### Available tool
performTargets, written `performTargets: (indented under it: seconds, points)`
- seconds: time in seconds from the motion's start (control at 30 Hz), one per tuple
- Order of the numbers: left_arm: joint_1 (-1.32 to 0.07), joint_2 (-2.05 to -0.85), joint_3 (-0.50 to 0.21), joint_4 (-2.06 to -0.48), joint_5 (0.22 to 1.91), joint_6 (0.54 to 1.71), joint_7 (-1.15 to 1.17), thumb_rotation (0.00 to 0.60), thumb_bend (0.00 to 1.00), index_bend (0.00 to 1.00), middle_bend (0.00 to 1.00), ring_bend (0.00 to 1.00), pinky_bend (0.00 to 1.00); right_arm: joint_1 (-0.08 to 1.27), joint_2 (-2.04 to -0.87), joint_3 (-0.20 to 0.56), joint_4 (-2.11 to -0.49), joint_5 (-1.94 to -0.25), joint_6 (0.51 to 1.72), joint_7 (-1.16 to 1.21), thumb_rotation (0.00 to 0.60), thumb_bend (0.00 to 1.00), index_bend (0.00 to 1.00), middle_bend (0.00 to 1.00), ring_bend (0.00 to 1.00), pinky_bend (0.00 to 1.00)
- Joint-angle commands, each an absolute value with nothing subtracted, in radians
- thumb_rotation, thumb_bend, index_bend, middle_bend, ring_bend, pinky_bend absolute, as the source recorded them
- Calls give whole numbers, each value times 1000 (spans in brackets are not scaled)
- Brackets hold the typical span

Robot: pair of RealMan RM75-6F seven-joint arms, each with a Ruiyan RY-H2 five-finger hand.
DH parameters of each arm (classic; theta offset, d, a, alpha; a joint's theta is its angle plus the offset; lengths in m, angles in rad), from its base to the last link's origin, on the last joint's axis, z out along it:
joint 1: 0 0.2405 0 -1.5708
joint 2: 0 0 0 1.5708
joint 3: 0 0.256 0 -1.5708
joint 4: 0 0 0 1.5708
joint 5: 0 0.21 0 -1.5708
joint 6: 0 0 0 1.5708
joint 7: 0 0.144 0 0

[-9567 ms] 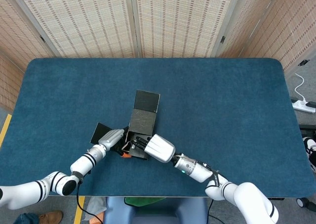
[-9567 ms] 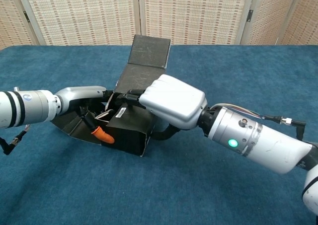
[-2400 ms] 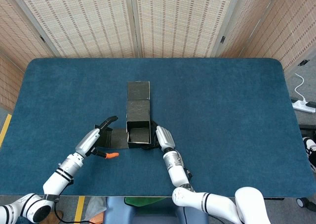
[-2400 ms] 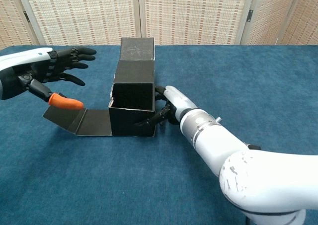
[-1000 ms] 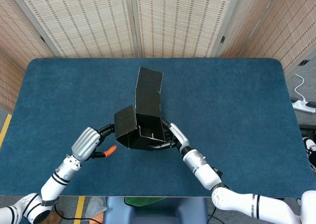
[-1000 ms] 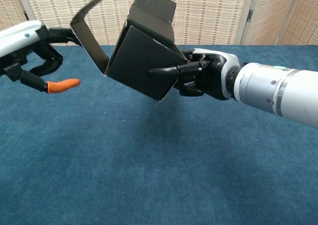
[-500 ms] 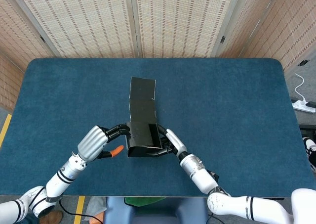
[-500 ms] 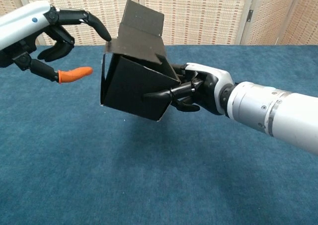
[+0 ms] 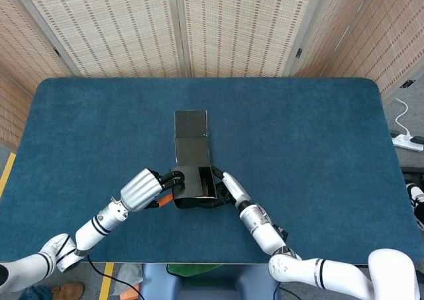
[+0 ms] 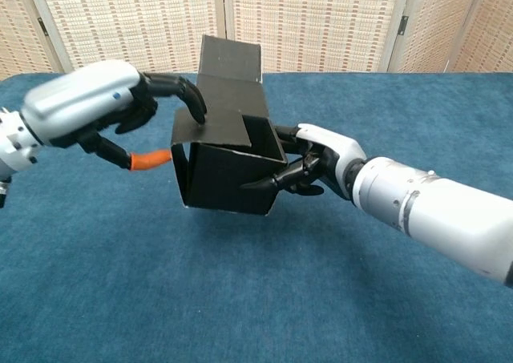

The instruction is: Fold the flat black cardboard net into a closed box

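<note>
The black cardboard box point(image 10: 228, 175) is partly folded and held a little above the blue table. Its lid flap point(image 10: 231, 58) stands up at the back, and the top is open. My left hand point(image 10: 96, 106) is at the box's left side. A fingertip point(image 10: 195, 106) hooks over the left flap and presses it inward, while the orange-tipped thumb point(image 10: 150, 160) lies against the left wall. My right hand point(image 10: 321, 161) grips the right wall. From above, the box point(image 9: 194, 181) sits between the left hand point(image 9: 144, 189) and the right hand point(image 9: 233, 188).
The blue table point(image 9: 305, 148) stretches wide on all sides of the box. Woven screens point(image 9: 232, 28) stand behind its far edge. A white power strip point(image 9: 407, 141) lies on the floor at the right.
The box has come down and levelled out. My left hand has closed in on the left side and pushed the side flap over the opening. My right hand keeps its hold.
</note>
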State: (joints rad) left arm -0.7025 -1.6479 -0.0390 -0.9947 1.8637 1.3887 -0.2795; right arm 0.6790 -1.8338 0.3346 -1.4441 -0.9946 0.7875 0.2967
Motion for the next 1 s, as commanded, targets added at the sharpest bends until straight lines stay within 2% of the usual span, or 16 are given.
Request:
performTargets:
  seconds: [0.03,0.47,0.8,1.0]
  points:
    - [-729,-1737,-21,-868,1859,1386,-335,600,361,420,409,855,900,694,-1872,323,-1384,-1017,780,304,600,227,495,517,784,1000]
    - [-754,-1864,40,-619,1868,1421,-384,600,362,418,406,856,899,700,-1959,286,-1210,-1135,812,355,600,228,495,516,783,1000]
    - [-742,-1897,77,-525,1874,1510,-429,600,363,413,403,852,887,697,-1971,275,-1155,-1189,820,395,600,228,495,516,781,1000]
    - [-741,-1915,89,-488,1861,1513,-443,600,361,395,397,843,884,698,-1974,270,-1141,-1201,818,396,600,228,495,516,780,1000]
